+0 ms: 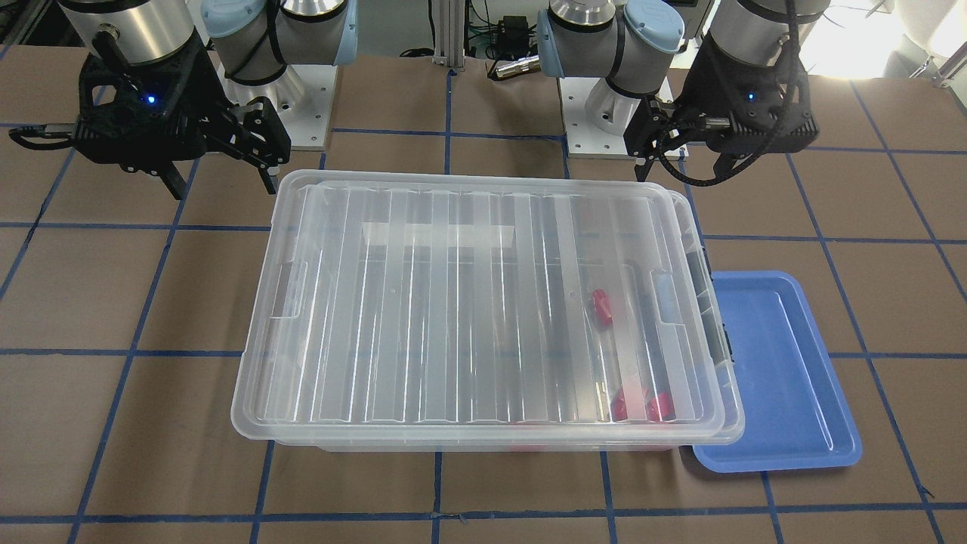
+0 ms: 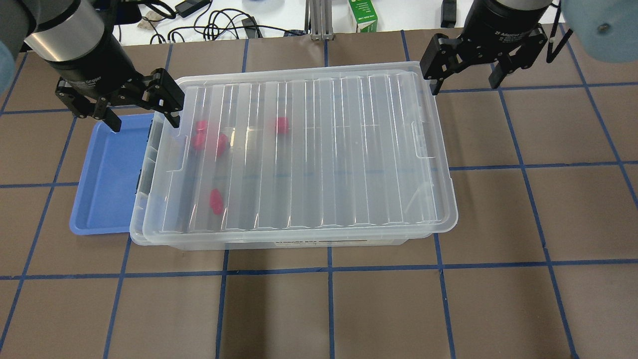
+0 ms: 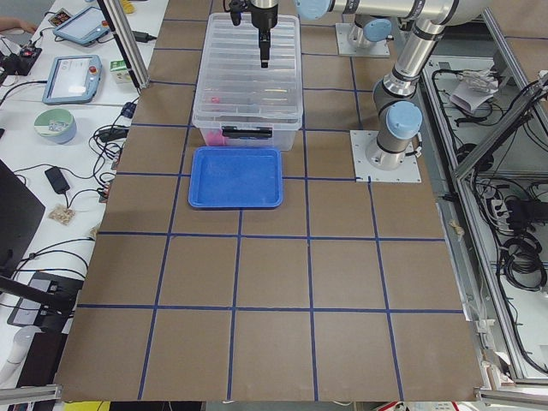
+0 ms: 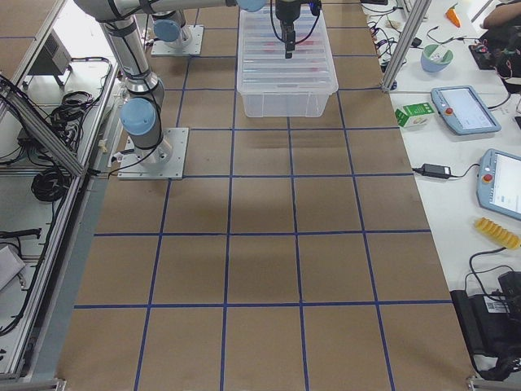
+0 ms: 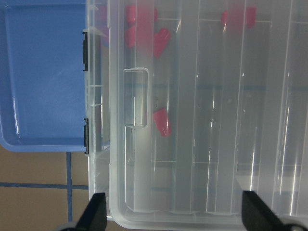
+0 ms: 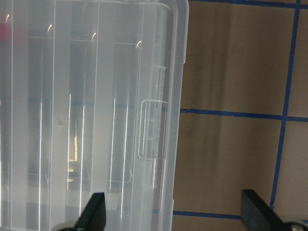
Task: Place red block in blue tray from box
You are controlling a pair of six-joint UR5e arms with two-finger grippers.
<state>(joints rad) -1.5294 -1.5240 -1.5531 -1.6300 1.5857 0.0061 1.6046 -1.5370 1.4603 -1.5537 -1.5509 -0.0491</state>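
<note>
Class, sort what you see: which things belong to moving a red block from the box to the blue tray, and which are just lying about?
Belongs to the job:
large clear plastic bin with ribbed lid
small glossy red plastic blocks inside it
shallow blue plastic tray
left gripper
right gripper

Lying about:
green-and-white carton
black power adapter
grey touchscreen pendant

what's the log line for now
box: lid on, red blocks inside | blue tray: beside box, no block | left end effector: open, above box's tray-side end | right end effector: open, above other end
</note>
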